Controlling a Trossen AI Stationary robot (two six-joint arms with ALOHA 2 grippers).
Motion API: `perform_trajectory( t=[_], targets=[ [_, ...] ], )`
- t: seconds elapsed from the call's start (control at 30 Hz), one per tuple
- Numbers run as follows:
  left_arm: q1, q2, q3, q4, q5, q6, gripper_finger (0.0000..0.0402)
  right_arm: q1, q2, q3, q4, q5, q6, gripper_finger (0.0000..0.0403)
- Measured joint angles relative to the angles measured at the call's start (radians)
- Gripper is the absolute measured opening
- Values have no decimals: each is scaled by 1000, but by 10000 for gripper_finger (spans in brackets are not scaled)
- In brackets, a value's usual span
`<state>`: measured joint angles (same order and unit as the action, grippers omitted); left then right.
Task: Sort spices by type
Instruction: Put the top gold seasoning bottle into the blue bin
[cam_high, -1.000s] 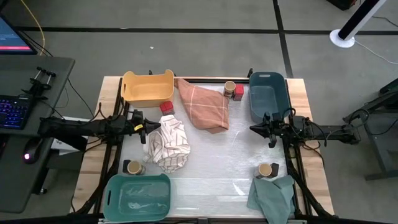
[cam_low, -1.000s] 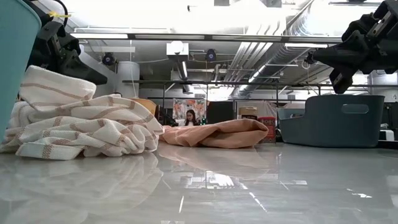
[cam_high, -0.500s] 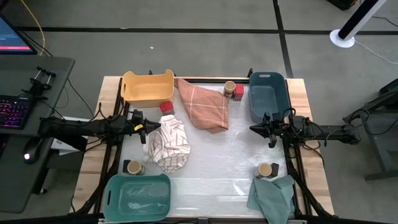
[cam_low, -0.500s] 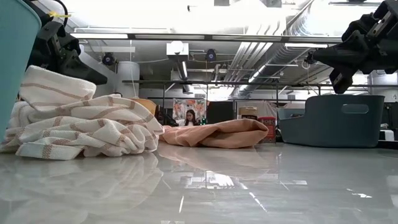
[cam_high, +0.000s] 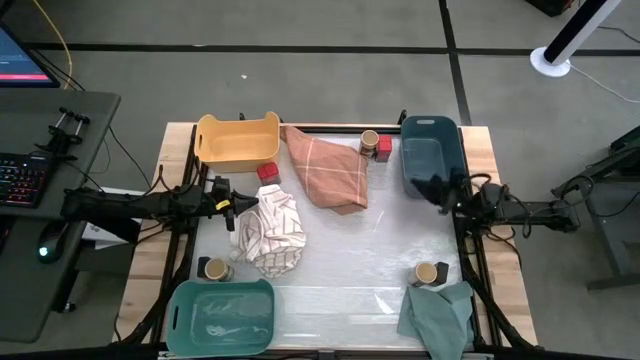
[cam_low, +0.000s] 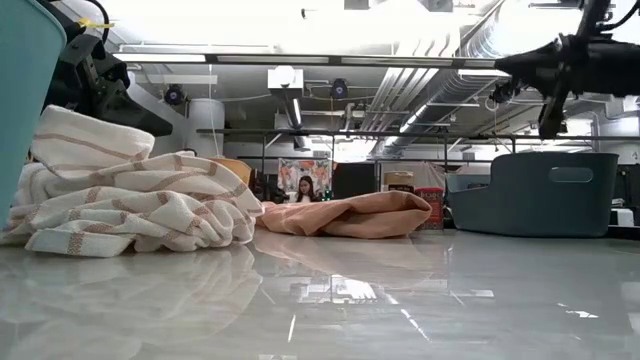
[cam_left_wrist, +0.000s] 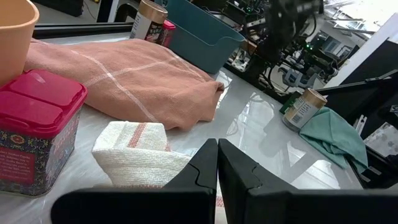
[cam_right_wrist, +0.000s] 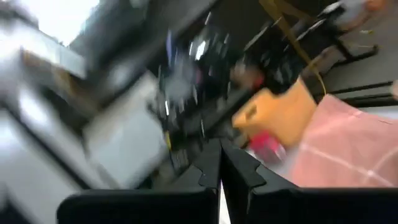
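The spices are spread over the table. A red-topped tin (cam_high: 267, 172) (cam_left_wrist: 34, 134) stands by the yellow bin (cam_high: 237, 140). A tan-topped jar (cam_high: 369, 140) and a red box (cam_high: 384, 148) stand at the far edge. One jar (cam_high: 215, 269) is near the teal bin (cam_high: 220, 315), another (cam_high: 427, 273) (cam_left_wrist: 303, 109) by the green cloth (cam_high: 437, 315). My left gripper (cam_high: 232, 208) (cam_left_wrist: 216, 149) is shut, level, over the edge of the striped cloth (cam_high: 272, 232). My right gripper (cam_high: 432, 188) (cam_right_wrist: 219, 149) is shut, raised beside the blue bin (cam_high: 430, 153).
An orange cloth (cam_high: 325, 168) lies bunched between the yellow bin and the far spices. The glossy table middle (cam_high: 370, 245) is bare. A desk with a keyboard (cam_high: 25, 180) stands left of the table.
My right gripper has tipped its fingers upward, rolled about its own line and risen a little, staying shut beside the blue bin. Nothing on the table has moved.
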<state>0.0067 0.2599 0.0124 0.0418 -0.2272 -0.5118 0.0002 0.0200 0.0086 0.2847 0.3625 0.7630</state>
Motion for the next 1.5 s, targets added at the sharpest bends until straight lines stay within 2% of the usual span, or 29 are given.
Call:
perform_trajectory(
  t=[0.1,0.17,0.27,0.33,0.47,0.53,0.57,0.63,0.7,0.83,0.97,1.2,1.37,1.5],
  targets=[
    [0,0,0,0,0,0,0,0,17,0,174,107,41,1],
    [0,0,0,1,0,0,0,-4,59,7,332,155,-14,1],
    [0,0,0,3,0,0,0,-34,180,116,341,135,-107,1],
    [0,0,0,3,0,0,0,-71,298,240,221,109,-134,1],
    [0,0,0,3,0,0,0,-188,564,533,-218,94,-87,1],
    [0,0,0,6,0,0,0,-277,701,686,-431,27,-68,1],
    [0,0,0,7,0,0,0,-326,772,756,-515,-44,-82,1],
    [0,0,0,7,0,0,0,-419,914,887,-614,-195,-146,1],
    [0,0,0,7,0,0,0,-484,1054,1004,-683,-291,-222,1],
    [0,0,0,7,0,0,0,-569,1292,1229,-843,-306,-239,10],
    [0,0,0,7,0,0,0,-611,1487,1405,-1030,-311,-208,62],
    [0,0,0,7,0,0,0,-614,1721,1693,-1290,-314,-230,209],
    [0,0,0,7,0,0,0,-620,1853,1812,-1456,-263,-222,305],
    [0,0,0,7,0,0,0,-635,1921,1851,-1519,-192,-198,351]
  ],
)
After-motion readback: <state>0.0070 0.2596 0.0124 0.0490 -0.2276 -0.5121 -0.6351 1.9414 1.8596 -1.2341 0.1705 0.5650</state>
